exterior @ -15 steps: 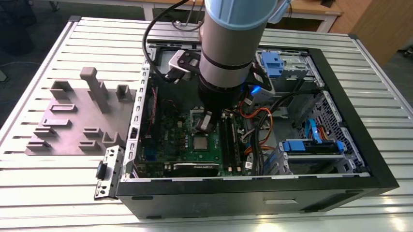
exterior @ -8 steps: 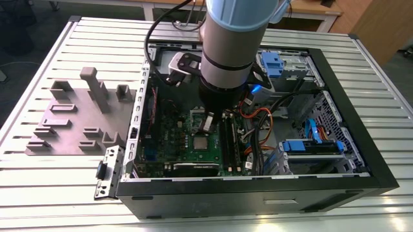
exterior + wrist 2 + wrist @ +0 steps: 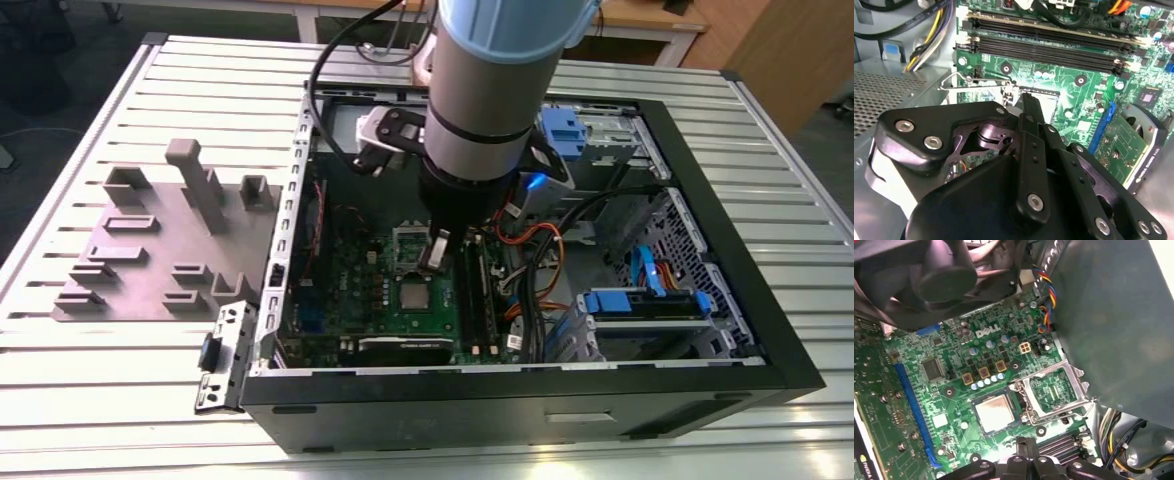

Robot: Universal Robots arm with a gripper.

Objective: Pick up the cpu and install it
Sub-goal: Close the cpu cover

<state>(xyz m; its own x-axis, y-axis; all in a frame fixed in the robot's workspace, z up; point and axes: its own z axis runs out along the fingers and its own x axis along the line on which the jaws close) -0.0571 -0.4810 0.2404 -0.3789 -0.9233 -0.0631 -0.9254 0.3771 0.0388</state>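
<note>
Cpu [image 3: 995, 411] seated on motherboard [image 3: 951, 395], socket frame [image 3: 1077, 382] open; hand [image 3: 434, 258] — overhead

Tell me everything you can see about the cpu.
The cpu is a small, thin square with a pale silver metal top that catches some glare. It lies flat and uncovered in its socket on the green motherboard, right beside the open metal frame. The gripper is clear of it.

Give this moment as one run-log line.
small square silver-grey cpu: in socket | metal socket frame: open | gripper: near cpu, not touching
</note>
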